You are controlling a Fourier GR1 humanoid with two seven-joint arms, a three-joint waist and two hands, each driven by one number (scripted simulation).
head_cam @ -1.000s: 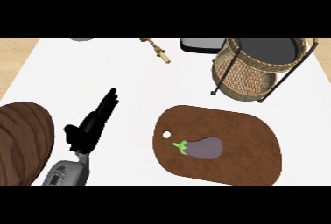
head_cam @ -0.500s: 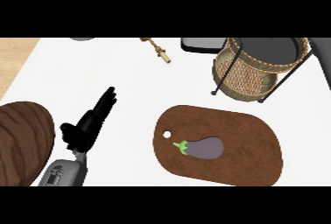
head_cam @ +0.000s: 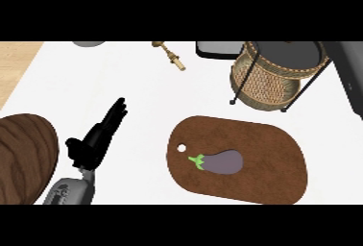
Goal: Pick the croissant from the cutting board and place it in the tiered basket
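Start with the biggest thing on the white counter (head_cam: 142,86): the brown cutting board (head_cam: 262,178), lying at the lower right. You are told to lift a croissant from it, yet no croissant shows anywhere; the only thing on the board is a purple eggplant (head_cam: 223,162) with a green stem, just right of the board's small hole. That mismatch is your main risk, I judge: if you go for whatever lies on the board, the wrong item may end up in the basket.

The tiered basket (head_cam: 273,79), woven below a dark frame, stands beyond the board near the far edge. Its thin black legs and upper ring leave a narrow way in, so a carried item could catch the frame or tip the stand.

At the left edge a dark wooden round surface (head_cam: 25,158) sits just beside your left forearm; a wide swing could brush it.

Your left hand (head_cam: 96,139) is at the lower left, fingers straight and extended toward the far side, holding nothing, well apart from the board. Reaching from there means crossing your body. Your right hand is not visible, but its forearm shows at the upper right, beside the basket.

Smaller far-edge items, a brass-coloured tool (head_cam: 170,55) and a dark tray (head_cam: 220,48), lie clear of the likely path.
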